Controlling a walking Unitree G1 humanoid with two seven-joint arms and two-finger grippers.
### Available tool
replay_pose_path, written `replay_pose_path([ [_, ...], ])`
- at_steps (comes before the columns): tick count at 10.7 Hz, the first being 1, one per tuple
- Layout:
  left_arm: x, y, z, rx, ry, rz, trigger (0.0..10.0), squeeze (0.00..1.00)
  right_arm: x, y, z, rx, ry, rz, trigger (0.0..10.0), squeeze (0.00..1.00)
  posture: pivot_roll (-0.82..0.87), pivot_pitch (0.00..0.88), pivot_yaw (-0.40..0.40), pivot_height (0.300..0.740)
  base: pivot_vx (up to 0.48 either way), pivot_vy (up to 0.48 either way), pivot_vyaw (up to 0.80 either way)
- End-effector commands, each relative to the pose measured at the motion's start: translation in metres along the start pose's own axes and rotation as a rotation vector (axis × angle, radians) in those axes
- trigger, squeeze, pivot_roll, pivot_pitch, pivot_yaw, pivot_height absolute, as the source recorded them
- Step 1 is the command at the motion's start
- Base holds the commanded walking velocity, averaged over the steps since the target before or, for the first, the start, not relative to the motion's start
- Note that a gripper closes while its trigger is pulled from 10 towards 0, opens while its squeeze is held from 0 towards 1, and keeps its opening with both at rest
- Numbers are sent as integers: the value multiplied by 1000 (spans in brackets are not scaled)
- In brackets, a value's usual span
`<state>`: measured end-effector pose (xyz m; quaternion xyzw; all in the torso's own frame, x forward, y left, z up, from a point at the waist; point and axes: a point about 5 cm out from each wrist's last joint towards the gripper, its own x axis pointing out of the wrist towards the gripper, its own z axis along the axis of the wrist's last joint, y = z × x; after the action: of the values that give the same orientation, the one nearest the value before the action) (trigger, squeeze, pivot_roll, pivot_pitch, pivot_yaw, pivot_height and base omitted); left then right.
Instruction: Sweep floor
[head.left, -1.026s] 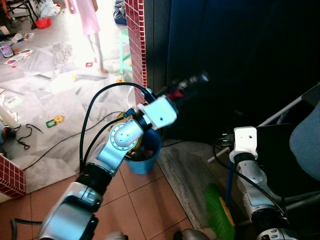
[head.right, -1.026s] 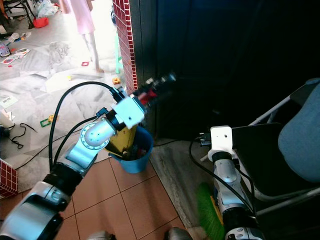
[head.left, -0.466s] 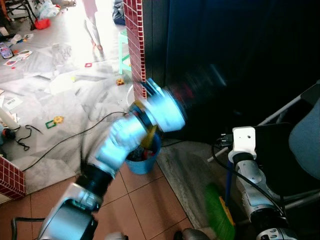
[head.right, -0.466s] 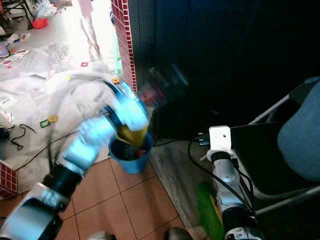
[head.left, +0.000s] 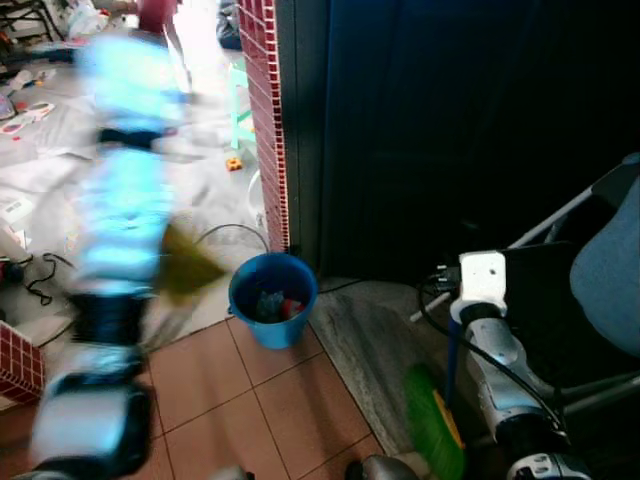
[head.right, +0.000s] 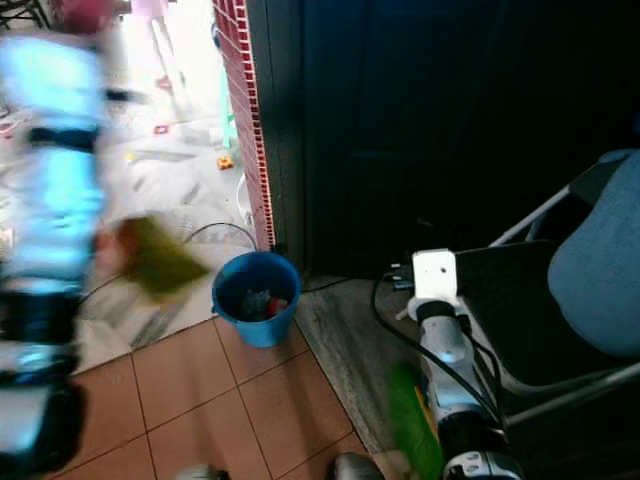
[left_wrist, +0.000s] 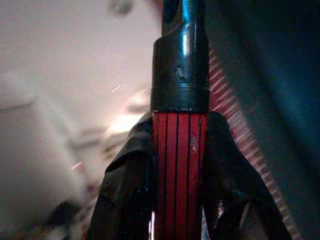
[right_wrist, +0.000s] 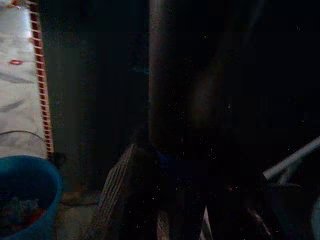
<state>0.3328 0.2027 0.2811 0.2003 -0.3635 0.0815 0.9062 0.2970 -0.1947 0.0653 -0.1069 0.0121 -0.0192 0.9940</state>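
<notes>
Terracotta tile floor (head.left: 270, 400), grey mat (head.left: 375, 335) by dark wall, red brick pillar (head.left: 262, 110); bright littered room beyond. Blue bucket (head.left: 272, 298) on tiles at pillar base. Left arm (head.left: 115, 250) motion-blurred, raised at left; left gripper (left_wrist: 180, 165) clenched on red ribbed handle (left_wrist: 179, 150) with black tip. Right arm (head.left: 495, 360) low by chair; right gripper state: cannot tell. Green broom (head.left: 432, 420) bristles on mat beside right arm.

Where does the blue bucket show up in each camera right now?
Left eye view: blue bucket low and centre-left, at the foot of the red tiled pillar.
Right eye view: left of centre, below the same pillar.
Left wrist view: I cannot make it out; a red and black handle fills the middle.
Right wrist view: its rim sits in one dark corner.
Shared landmark: the red tiled pillar.
</notes>
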Motion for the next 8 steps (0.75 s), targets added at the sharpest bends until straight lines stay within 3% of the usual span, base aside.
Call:
replay_pose_path([
  [1, -2, 3, -2, -17, 15, 34, 10000, 0, 0, 6, -2, 31, 14, 17, 10000, 0, -25, 0, 6, 740, 0, 0, 0],
  [2, -16, 8, -19, 11, 100, 47, 10000, 0, 0, 8, -2, 42, 13, 28, 10000, 0, -23, 0, 7, 740, 0, 0, 0],
  [3, -42, 3, -52, -50, 306, 63, 10000, 0, -1, 13, -2, 59, 10, 46, 10000, 0, -13, 0, 8, 740, 0, 0, 0],
  [4, -64, -9, -69, -93, 412, 38, 10000, 0, 0, 16, 0, 72, 1, 59, 10000, 0, -13, 0, 8, 740, 0, 0, 0],
  [5, -96, -33, -86, -210, 554, 8, 10000, 0, 1, 21, 4, 113, -17, 70, 10000, 0, -13, 0, -1, 740, 0, 0, 0],
  [7, -126, -57, -95, -240, 625, -52, 10000, 0, 3, 25, 14, 179, -55, 64, 10000, 0, -13, 0, 8, 740, 0, 0, 0],
  [8, -152, -80, -97, -285, 666, -142, 10000, 0, 11, 31, 29, 246, -108, 63, 10000, 0, -19, 0, 25, 740, 0, 0, 0],
])
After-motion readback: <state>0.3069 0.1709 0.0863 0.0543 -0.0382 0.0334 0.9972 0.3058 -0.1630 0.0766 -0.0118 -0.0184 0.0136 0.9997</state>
